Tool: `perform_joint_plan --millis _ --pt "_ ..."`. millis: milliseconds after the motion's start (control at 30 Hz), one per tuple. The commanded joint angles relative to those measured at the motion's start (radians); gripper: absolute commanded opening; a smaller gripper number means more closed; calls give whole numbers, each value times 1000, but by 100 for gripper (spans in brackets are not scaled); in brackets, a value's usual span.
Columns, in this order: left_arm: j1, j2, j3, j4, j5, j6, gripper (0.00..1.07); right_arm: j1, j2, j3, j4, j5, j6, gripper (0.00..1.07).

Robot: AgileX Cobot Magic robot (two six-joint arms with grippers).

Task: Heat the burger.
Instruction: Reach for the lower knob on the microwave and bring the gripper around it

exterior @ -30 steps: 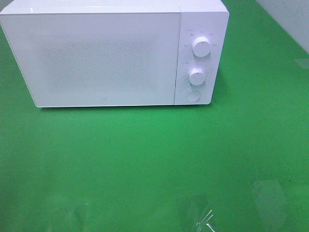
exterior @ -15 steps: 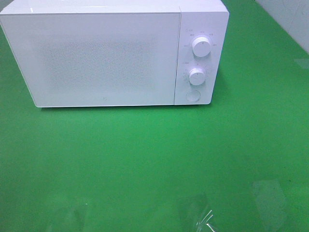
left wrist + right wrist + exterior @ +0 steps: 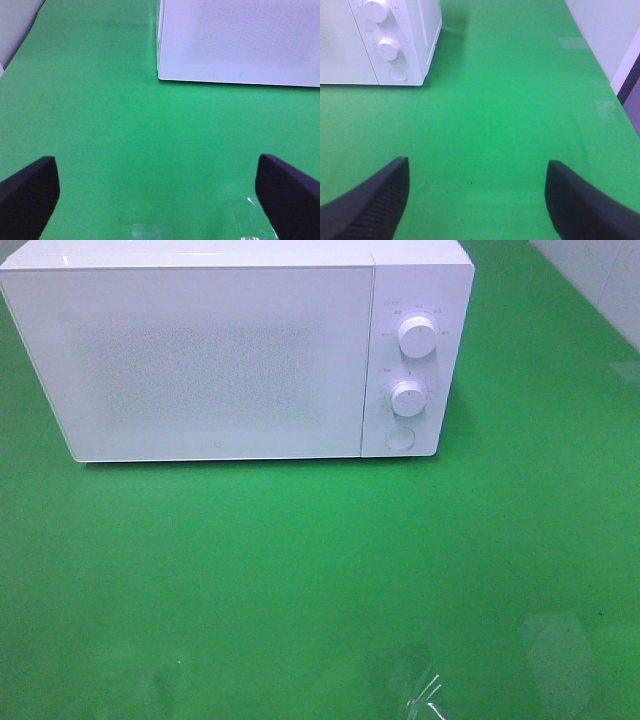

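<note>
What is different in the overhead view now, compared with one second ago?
Nothing visibly changed. The microwave stays in place, door shut; the upper knob and lower knob keep their positions. The left gripper and right gripper are open and empty over the green table.

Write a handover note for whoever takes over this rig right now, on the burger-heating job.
Left gripper: open, empty, over the green table, facing the microwave.
Right gripper: open, empty, over the table on the side of the microwave's dials.
Burger: not visible in any view; the shut door hides the microwave's inside.
Done: cannot be judged.
Left: probably locate the burger, confirm it is inside, then set the dials.
</note>
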Motion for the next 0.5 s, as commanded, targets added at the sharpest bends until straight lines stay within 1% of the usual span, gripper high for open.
perform_joint_plan --millis 33,500 --pt "2 -19 3 -2 -9 1 100 -5 -27 1 2 -1 -9 75" --pt "2 -19 3 -2 -9 1 100 -5 -27 1 2 -1 -9 75"
